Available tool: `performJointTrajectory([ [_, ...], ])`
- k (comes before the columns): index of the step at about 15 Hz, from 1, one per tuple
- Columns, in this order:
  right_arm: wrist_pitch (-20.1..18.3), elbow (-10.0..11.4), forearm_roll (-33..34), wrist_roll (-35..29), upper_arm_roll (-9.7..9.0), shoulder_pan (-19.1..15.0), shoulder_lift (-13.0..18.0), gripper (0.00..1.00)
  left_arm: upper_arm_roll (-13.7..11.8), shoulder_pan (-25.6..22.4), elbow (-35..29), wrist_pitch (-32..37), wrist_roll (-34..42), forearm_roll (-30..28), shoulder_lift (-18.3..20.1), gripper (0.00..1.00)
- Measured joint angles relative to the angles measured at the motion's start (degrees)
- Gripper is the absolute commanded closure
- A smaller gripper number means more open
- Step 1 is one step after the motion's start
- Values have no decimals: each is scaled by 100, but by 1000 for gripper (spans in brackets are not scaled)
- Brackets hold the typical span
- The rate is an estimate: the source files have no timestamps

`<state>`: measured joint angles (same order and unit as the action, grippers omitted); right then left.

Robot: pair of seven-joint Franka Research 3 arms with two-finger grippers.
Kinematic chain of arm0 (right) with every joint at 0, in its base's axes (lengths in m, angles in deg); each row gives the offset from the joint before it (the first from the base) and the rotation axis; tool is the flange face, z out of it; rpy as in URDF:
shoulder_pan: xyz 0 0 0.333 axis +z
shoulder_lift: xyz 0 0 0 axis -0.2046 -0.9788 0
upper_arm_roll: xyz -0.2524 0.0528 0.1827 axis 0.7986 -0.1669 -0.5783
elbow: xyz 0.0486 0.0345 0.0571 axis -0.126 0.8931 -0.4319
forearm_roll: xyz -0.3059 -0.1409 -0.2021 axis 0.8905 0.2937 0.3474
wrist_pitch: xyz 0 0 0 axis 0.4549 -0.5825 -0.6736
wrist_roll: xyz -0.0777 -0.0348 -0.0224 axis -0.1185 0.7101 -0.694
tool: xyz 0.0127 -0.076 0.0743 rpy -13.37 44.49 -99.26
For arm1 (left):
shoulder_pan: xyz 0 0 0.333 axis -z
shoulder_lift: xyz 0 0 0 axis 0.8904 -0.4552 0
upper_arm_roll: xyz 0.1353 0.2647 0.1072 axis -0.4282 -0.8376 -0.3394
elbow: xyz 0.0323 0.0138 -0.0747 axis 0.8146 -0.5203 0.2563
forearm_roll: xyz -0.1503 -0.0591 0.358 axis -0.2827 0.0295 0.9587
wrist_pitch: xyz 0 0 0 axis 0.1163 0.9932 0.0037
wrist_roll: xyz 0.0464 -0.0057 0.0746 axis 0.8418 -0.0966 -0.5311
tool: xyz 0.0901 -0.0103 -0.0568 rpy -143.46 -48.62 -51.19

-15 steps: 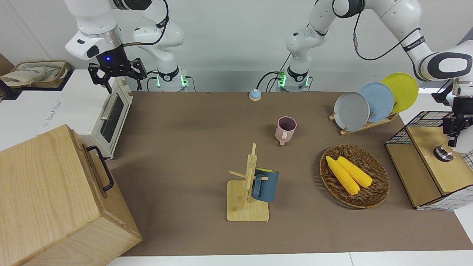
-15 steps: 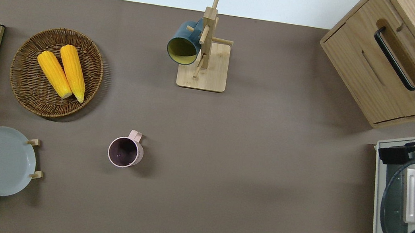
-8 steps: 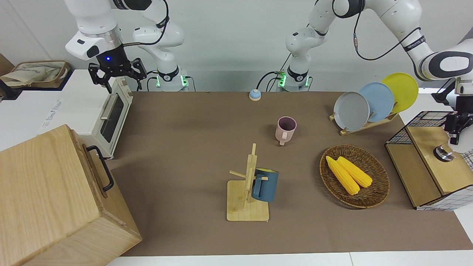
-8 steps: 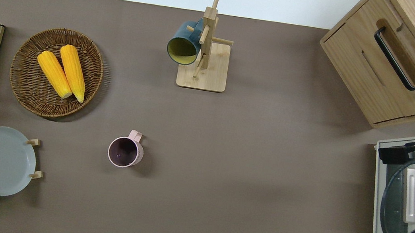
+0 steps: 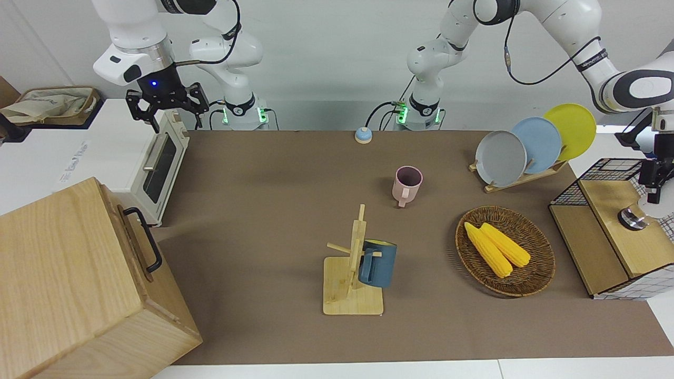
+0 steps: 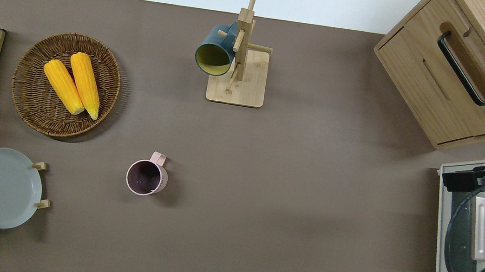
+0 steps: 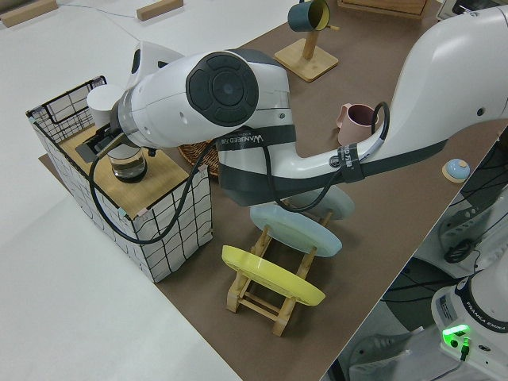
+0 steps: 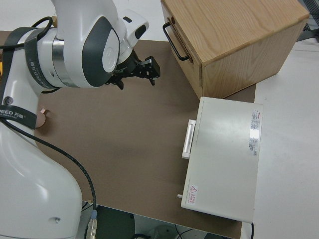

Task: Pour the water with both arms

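A tall container with a white top (image 5: 632, 218) and a clear lower part stands on the wooden lid of a wire basket (image 5: 605, 173) at the left arm's end of the table. My left gripper (image 5: 654, 197) hangs just above and beside the container; it also shows in the left side view (image 7: 101, 144) and holds nothing I can see. It is out of the overhead view. A pink mug (image 6: 146, 178) stands upright mid-table. A dark blue mug (image 6: 215, 50) hangs on a wooden rack (image 6: 237, 77). My right arm is parked, its gripper (image 5: 164, 108) open and empty.
A wicker tray with two corn cobs (image 6: 66, 85) lies beside the wire basket. A plate rack (image 5: 526, 147) holds three plates. A white toaster oven (image 6: 472, 241) and a wooden cabinet (image 6: 461, 76) stand at the right arm's end. A small blue bell (image 5: 363, 135) sits near the robots.
My left gripper has opened wider and risen a little. The right arm has not moved.
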<state>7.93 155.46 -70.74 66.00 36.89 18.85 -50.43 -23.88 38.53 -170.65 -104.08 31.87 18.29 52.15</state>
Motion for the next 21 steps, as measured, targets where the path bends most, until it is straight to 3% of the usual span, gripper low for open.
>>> performJointTrajectory([
  [8,0,0,0,0,0,0,0,9,17,26,0,1,-660,386,78,5],
  [16,0,0,0,0,0,0,0,9,16,58,-13,5,-842,531,112,5],
  [21,0,0,0,0,0,0,0,9,4,68,-16,97,-1286,1157,172,5],
])
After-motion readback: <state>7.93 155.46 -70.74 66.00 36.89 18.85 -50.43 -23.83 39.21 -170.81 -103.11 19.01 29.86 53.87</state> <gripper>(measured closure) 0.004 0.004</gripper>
